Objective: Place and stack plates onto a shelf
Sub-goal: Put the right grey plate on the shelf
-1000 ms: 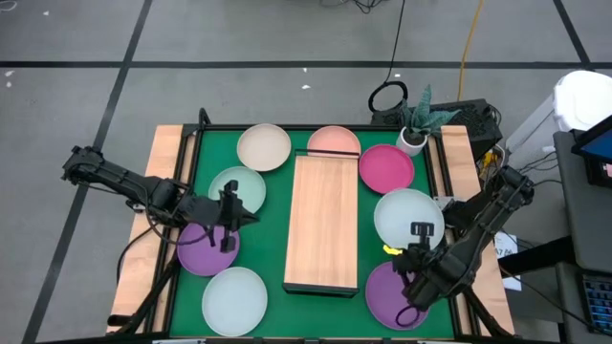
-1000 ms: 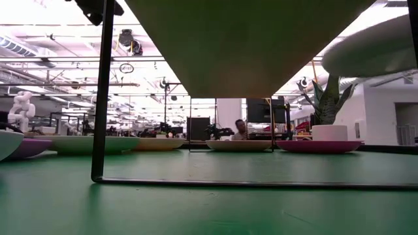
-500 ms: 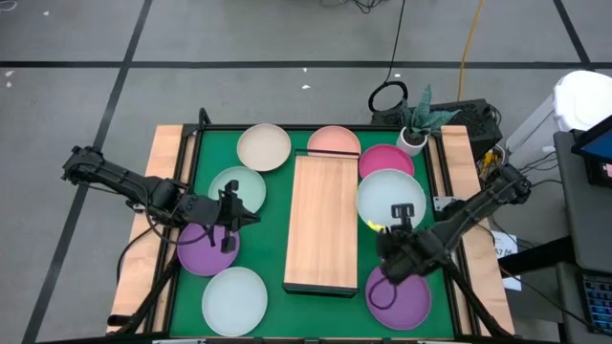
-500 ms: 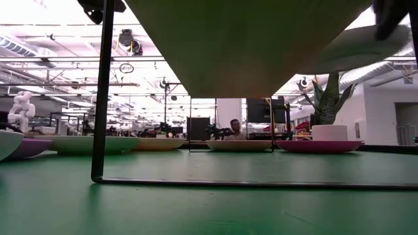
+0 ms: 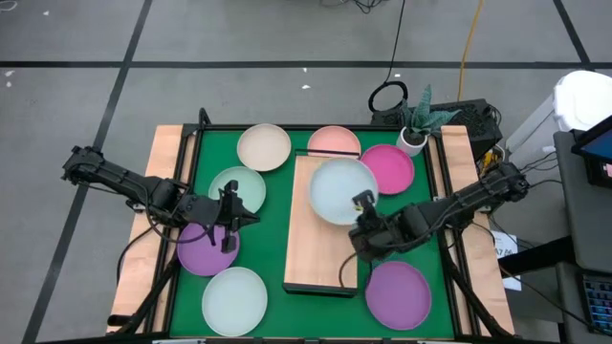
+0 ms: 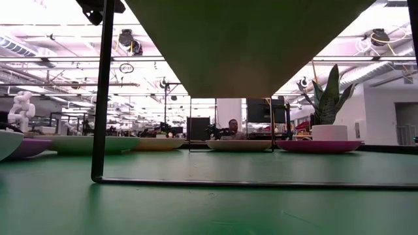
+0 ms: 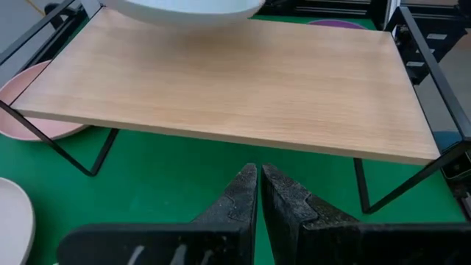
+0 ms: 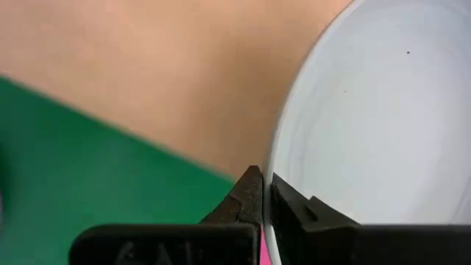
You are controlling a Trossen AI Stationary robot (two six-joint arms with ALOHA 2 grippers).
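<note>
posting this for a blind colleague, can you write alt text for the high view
Seen from above, the right gripper holds a pale blue-white plate by its rim over the far half of the wooden shelf. The left gripper waits shut between a mint green plate and a purple plate, with other plates around the shelf on the green table.

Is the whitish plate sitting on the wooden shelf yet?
Not yet. The right gripper is shut on the pale blue-white plate rim, above the shelf.
</note>
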